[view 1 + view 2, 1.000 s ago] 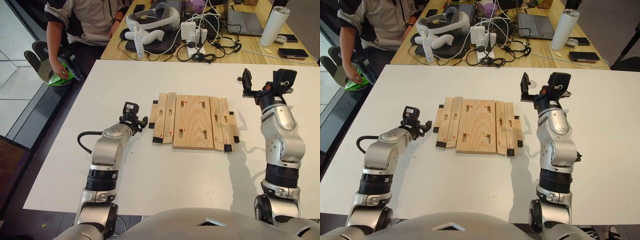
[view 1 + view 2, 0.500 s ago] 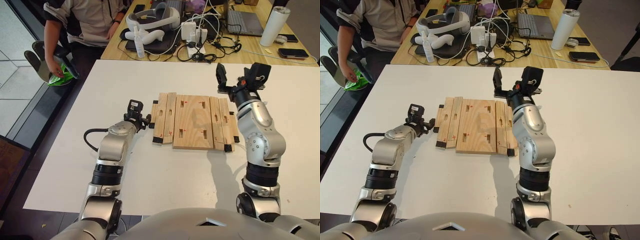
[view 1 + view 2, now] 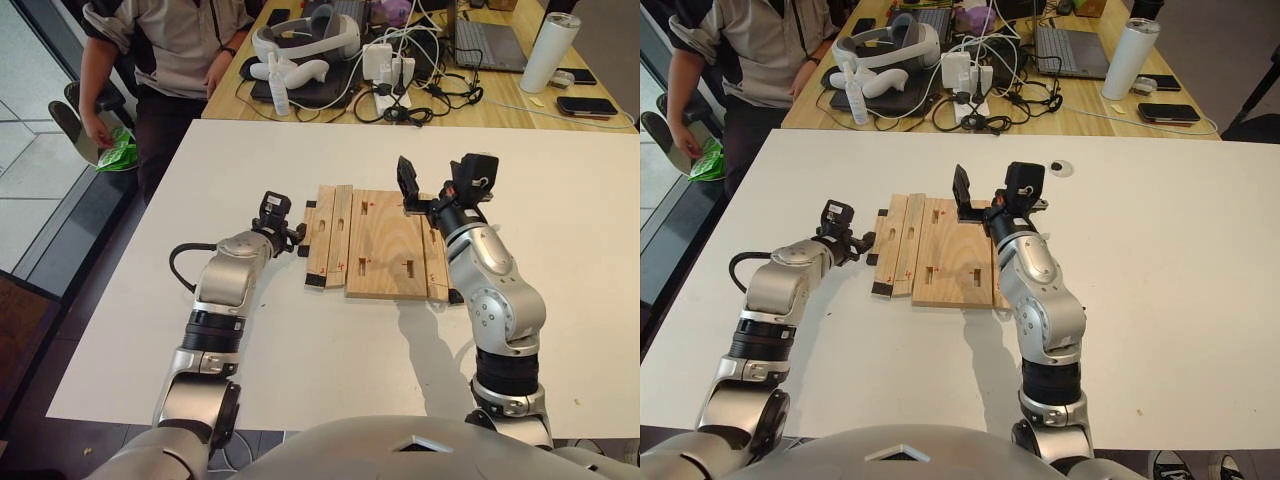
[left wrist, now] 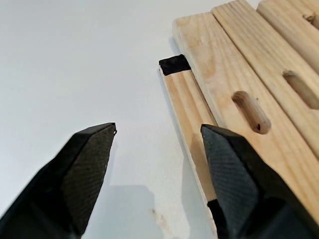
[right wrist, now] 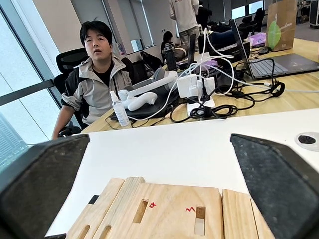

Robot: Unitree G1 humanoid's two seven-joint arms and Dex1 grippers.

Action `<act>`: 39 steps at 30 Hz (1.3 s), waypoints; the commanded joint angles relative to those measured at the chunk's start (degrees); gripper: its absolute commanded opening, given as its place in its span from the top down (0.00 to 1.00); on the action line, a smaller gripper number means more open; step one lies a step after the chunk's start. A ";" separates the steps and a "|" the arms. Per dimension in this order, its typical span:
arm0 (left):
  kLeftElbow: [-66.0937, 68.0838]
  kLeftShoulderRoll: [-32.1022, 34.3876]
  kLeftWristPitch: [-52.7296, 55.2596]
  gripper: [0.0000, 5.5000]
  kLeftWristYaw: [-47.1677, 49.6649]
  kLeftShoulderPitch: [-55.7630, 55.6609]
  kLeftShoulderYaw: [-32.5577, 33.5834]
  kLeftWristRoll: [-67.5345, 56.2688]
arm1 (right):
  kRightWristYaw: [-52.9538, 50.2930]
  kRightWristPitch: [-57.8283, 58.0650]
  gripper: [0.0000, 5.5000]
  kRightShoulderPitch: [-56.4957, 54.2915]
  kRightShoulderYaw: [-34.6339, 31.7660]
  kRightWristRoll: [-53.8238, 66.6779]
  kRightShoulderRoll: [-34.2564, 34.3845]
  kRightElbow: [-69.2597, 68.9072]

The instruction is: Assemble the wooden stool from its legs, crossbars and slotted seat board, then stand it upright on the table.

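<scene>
Lying flat on the white surface [image 3: 300, 360] before me, the stool is all loose parts: the slotted seat board [image 3: 385, 250] in the middle, with legs and crossbars [image 3: 328, 235] packed against either side. My left fingers [image 4: 87, 169] sit spread at the left edge of that set, one tip over bare surface, the other over the outermost black-tipped strip [image 4: 187, 107], pinching nothing. Farther out, my right fingers [image 3: 406, 180] hang wide apart and empty above the board's far right corner, and beyond the surface stands a wooden desk [image 3: 235, 105] strewn with cables, a headset [image 3: 305, 35] and a tumbler [image 3: 550, 50]
</scene>
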 commanded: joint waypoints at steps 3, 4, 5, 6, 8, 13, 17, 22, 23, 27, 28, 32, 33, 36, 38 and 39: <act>1.82 1.66 -0.98 0.42 -1.18 0.38 0.18 0.67 | 5.88 -6.16 0.02 -0.66 -11.66 -2.65 -13.70 5.76; 2.06 1.85 -1.12 0.42 -1.40 0.39 0.07 0.75 | 6.84 -7.95 0.02 -0.20 -12.36 -3.60 -15.43 7.43; 2.80 2.03 -1.56 0.42 -1.57 0.36 -0.04 0.91 | 8.06 -10.95 0.02 1.09 -13.60 -4.52 -17.28 10.13; 3.87 2.42 -2.14 0.42 -1.75 0.30 -0.26 1.26 | 9.20 -13.89 0.02 2.78 -14.51 -5.19 -18.40 12.34; 5.50 3.54 -3.23 0.42 -2.55 0.07 -0.98 1.89 | 10.86 -18.86 0.02 6.12 -15.41 -6.14 -19.07 15.55; 5.97 5.07 -3.99 0.42 -4.29 -0.32 -1.54 2.36 | 11.18 -23.02 0.02 10.17 -13.93 -7.19 -16.92 15.92; 5.26 4.78 -4.51 0.42 -2.83 -1.62 0.24 2.39 | 11.00 -23.52 0.02 10.60 -13.68 -7.44 -16.08 15.68; 4.44 2.90 -4.16 0.42 -2.00 -3.02 2.31 0.84 | 10.80 -21.52 0.02 11.13 -14.30 -6.73 -15.86 16.17; 4.59 2.93 -4.28 0.42 -2.08 -2.74 2.00 1.01 | 10.82 -18.88 0.02 11.16 -14.61 -6.08 -16.05 17.05; 4.50 2.98 -4.41 0.42 -1.65 -2.20 2.34 1.33 | 14.34 -1.21 0.02 10.03 -18.69 5.15 -16.36 19.23; 4.70 3.03 -4.54 0.42 -1.40 -2.52 2.77 1.32 | 15.28 0.49 0.02 9.41 -19.08 6.35 -17.09 19.38; 4.70 2.97 -5.00 0.42 -0.14 -2.97 3.99 1.40 | 15.78 -4.80 0.02 7.00 -18.29 1.41 -21.40 22.77; 4.53 2.95 -4.98 0.42 -0.01 -2.82 4.14 1.37 | 15.53 -6.13 0.02 6.58 -18.75 0.99 -21.53 23.27; 4.17 3.28 -5.09 0.42 0.29 -2.07 4.50 1.48 | 15.13 -10.58 0.02 4.90 -18.92 -2.29 -24.36 26.89; 4.59 3.51 -5.40 0.42 0.49 -1.88 4.64 1.71 | 16.97 -12.69 0.02 4.61 -16.24 -6.27 -27.81 30.32; 4.81 3.57 -5.50 0.42 0.58 -1.93 4.82 1.70 | 19.21 -12.32 0.02 4.69 -14.00 -7.76 -29.43 32.23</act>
